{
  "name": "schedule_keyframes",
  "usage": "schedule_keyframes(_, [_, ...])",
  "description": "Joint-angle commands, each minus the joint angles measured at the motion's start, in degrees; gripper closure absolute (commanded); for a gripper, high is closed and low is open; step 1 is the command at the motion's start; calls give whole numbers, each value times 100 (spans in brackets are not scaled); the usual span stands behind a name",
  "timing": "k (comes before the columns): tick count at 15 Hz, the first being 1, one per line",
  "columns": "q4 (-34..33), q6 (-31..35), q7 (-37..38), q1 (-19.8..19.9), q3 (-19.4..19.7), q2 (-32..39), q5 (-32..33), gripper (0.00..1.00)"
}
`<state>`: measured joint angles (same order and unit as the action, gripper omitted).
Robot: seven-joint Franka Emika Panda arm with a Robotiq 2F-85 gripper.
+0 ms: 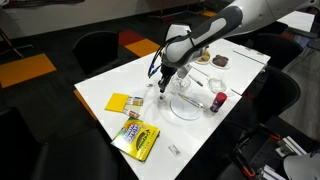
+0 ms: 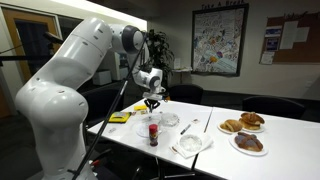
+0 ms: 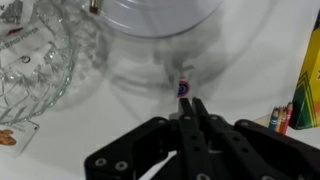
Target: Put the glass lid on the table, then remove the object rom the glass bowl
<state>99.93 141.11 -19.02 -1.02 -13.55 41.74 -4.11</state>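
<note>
My gripper (image 3: pixel 188 101) is shut, with a small red and purple object (image 3: pixel 183 88) pinched at its fingertips just above the white table (image 3: pixel 120 110). In both exterior views the gripper (image 1: pixel 163 87) (image 2: pixel 152 103) hangs low over the table (image 1: pixel 110 85) (image 2: pixel 280 160). The small cut-glass bowl (image 3: pixel 28 60) stands to the left of the fingers, apart from them; it also shows in both exterior views (image 1: pixel 191 84) (image 2: pixel 170 119). I cannot pick out the glass lid for certain.
A larger whitish round plate (image 3: pixel 160 15) (image 1: pixel 185 106) (image 2: pixel 190 144) is just beyond the fingertips. A yellow crayon box (image 3: pixel 306 80) (image 1: pixel 135 139), a yellow pad (image 1: pixel 121 102), a red bottle (image 1: pixel 217 102) (image 2: pixel 153 133) and plates of food (image 1: pixel 220 61) (image 2: pixel 248 142) are on the table.
</note>
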Motion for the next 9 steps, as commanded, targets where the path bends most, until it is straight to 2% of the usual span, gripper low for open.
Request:
schedule_keyframes(1, [120, -389, -137, 181, -24, -81, -125, 60])
schedule_keyframes(9, [465, 103, 42, 54, 309, -836, 279, 5])
